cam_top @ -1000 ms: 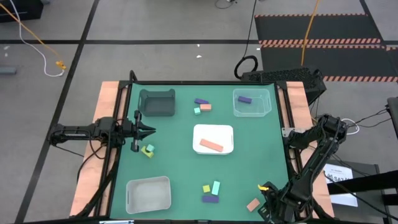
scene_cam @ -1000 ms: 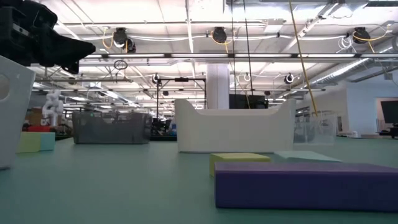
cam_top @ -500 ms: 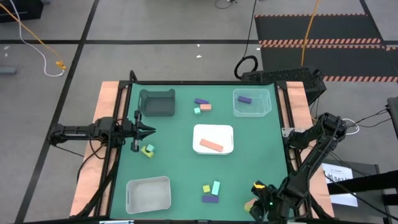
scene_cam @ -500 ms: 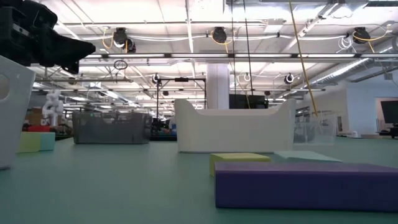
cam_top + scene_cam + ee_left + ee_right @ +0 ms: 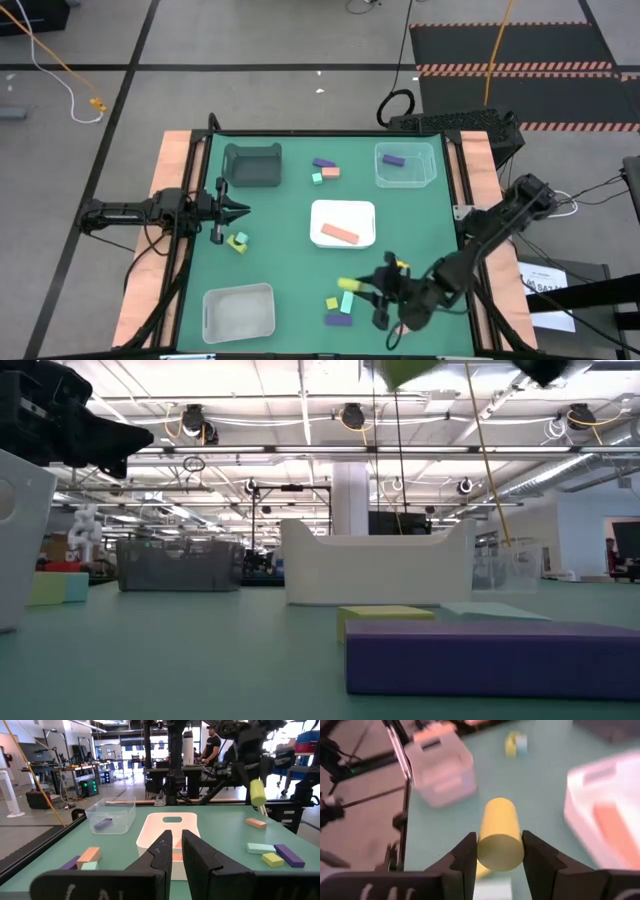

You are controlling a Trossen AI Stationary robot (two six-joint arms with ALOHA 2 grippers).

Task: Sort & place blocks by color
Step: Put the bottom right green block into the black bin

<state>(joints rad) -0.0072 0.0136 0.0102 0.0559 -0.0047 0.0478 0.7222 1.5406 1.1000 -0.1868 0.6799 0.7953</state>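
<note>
My right gripper (image 5: 364,289) hovers above the table's near middle, shut on a yellow cylinder block (image 5: 349,285), which also shows in the left wrist view (image 5: 257,794). Below it lie a yellow cube (image 5: 331,303), a mint bar (image 5: 347,301) and a purple bar (image 5: 339,320). A salmon bar (image 5: 339,233) rests in the white tray (image 5: 343,208), and a purple bar (image 5: 393,159) in the clear tray (image 5: 428,165). More blocks (image 5: 324,170) lie near the far edge. My left gripper (image 5: 243,211) waits slightly open at the left edge, beside a yellow and mint pair (image 5: 238,241). My right gripper pinches the yellow cylinder's round sides (image 5: 499,827) between its two fingers (image 5: 465,857), near one end. The block is lifted clear of the table. In the left wrist view it hangs tilted below the fingers.
A dark grey tray (image 5: 252,165) stands at the far left and a white basket (image 5: 239,312) at the near left. A salmon block (image 5: 256,822) lies near the table's near right. Green mat shows bare between the trays. People stand beyond the table (image 5: 212,745).
My right arm has swung from the near right corner toward the table's left, carrying the yellow cylinder over the near cluster of blocks. The gripper has come into the top of the low view. The blocks on the table have kept their places.
</note>
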